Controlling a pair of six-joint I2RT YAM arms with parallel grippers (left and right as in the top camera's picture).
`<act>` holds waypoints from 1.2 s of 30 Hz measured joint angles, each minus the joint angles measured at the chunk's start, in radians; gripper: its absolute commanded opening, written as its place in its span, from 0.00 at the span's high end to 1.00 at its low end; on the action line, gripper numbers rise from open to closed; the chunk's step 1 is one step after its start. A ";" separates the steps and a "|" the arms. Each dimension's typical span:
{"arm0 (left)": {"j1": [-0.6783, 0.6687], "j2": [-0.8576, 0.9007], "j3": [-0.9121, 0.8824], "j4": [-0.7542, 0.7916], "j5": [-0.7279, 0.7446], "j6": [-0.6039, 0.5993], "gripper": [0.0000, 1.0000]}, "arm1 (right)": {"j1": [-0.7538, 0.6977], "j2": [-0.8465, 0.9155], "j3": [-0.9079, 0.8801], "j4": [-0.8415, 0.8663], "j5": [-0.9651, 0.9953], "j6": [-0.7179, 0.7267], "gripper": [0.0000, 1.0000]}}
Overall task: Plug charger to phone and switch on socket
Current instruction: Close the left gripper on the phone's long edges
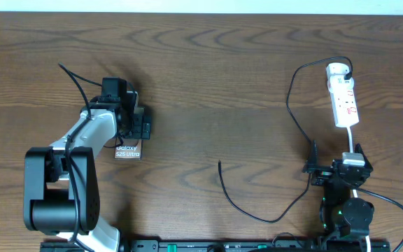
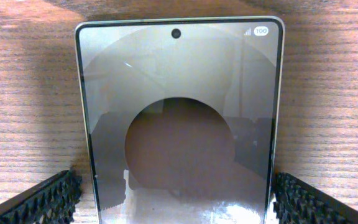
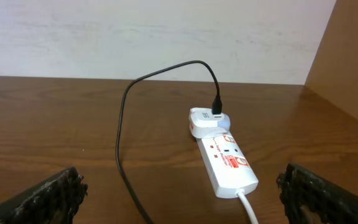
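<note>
Both the left claw (image 2: 179,202) and right claw (image 3: 185,199) gape wide, empty; the glossy, flat dark phone (image 2: 179,112) looks slippery, so pinch its long edges.

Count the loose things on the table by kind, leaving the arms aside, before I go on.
Phone: 1
Black charger cable: 1
White power strip, with its own white cord: 1
Total: 3

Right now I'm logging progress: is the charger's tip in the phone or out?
Out. The charger's free tip lies on the bare table, well apart from the phone.
</note>
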 measured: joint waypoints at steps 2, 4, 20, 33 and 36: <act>0.000 0.000 0.001 -0.006 0.000 0.000 0.03 | 0.000 0.000 0.000 0.000 0.000 0.000 0.01; 0.000 0.000 0.002 -0.010 0.000 0.000 0.04 | 0.000 0.000 0.000 0.000 0.000 0.000 0.01; 0.000 0.000 0.003 -0.023 -0.001 0.000 0.10 | 0.000 0.000 0.000 0.000 0.000 0.000 0.01; 0.000 0.000 0.006 -0.037 -0.002 0.000 0.17 | 0.000 0.000 0.000 0.000 0.000 0.000 0.01; 0.000 0.000 0.006 -0.038 -0.002 0.000 0.18 | 0.000 0.000 0.000 0.000 0.000 0.000 0.01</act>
